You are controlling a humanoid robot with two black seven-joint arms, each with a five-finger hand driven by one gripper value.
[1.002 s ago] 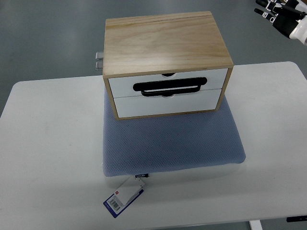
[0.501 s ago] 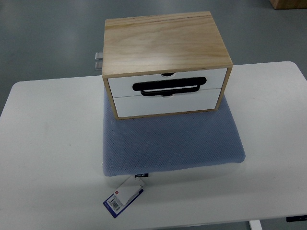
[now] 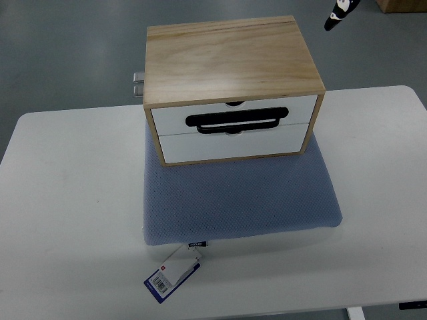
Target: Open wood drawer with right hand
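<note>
A light wood drawer box (image 3: 230, 57) stands on a blue-grey pad at the back middle of the white table. Its front has two white drawers, the upper drawer (image 3: 233, 113) and the lower drawer (image 3: 233, 145), both flush with the frame. A black loop handle (image 3: 237, 121) lies across the seam between them. Only a small black-and-white tip of a robot hand (image 3: 340, 13) shows at the top edge, up and to the right of the box and well clear of it. I take this for the right hand, which was in that corner a second ago. No left arm shows.
The blue-grey pad (image 3: 240, 200) reaches forward from under the box, with a paper tag (image 3: 172, 275) hanging off its front edge. The white table (image 3: 67, 220) runs to both sides. A metal fitting (image 3: 138, 85) sticks out behind the box's left side. A cardboard corner (image 3: 400, 5) shows at top right.
A second ago the right hand was at the top right corner. It left the picture, and now only a small tip shows further left at the top edge. The box has not moved.
</note>
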